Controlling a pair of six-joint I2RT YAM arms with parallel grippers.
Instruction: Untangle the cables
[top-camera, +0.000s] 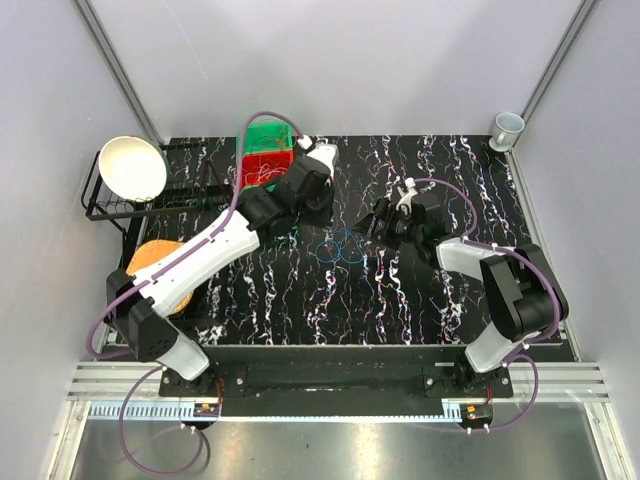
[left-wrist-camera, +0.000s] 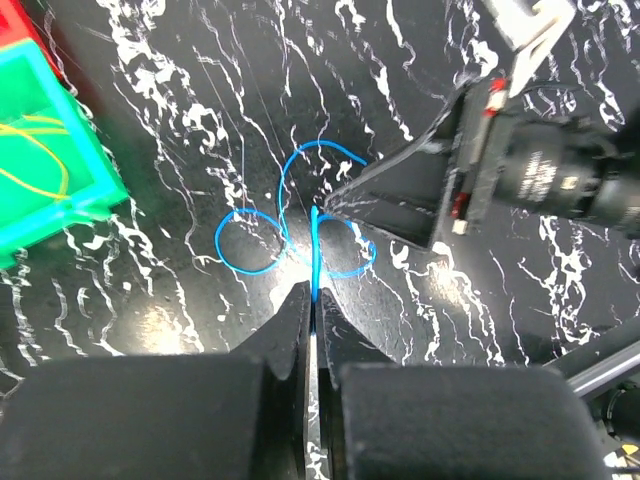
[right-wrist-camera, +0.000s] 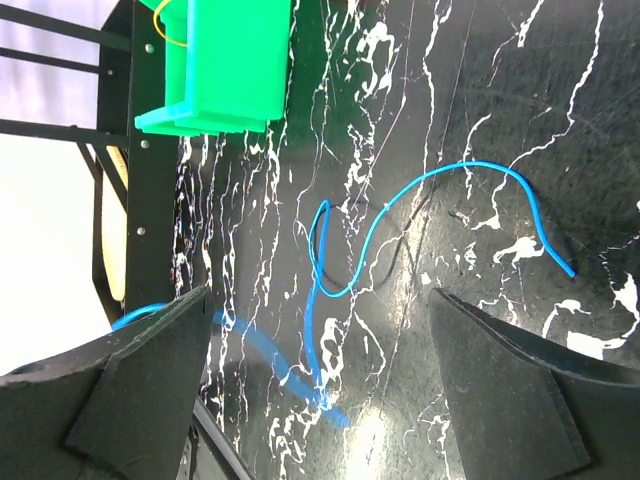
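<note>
cables: one thin blue wire cable is out on the black, white-veined marble-pattern table top. more hair-thin wire sits in the bins: yellow strands inside the green plastic bin, and an orange-red tangle in the red plastic bin touching the green bin's near side.

location: the blue cable lies well apart from the green bin, nearer the arm bases and toward the robot's right. it forms several flat loops that cross one another, with one free end trailing farthest from the green bin.

handling (judged): very light, limp and springy. it will likely slide on the glossy top and drag its loops along when pulled. it is too thin for a loose pinch and best held at a straight run or free end, not at a crossing. slow, low pulls should keep the loops from tightening.

pincers: the left gripper, on the blue cable's side toward the green bin, has its fingers pressed together on a strand of that cable. the right gripper hangs over the loops with its fingers spread wide, holding nothing.

markings: no readable brand, label or writing on the cables, bins or grippers.
</note>
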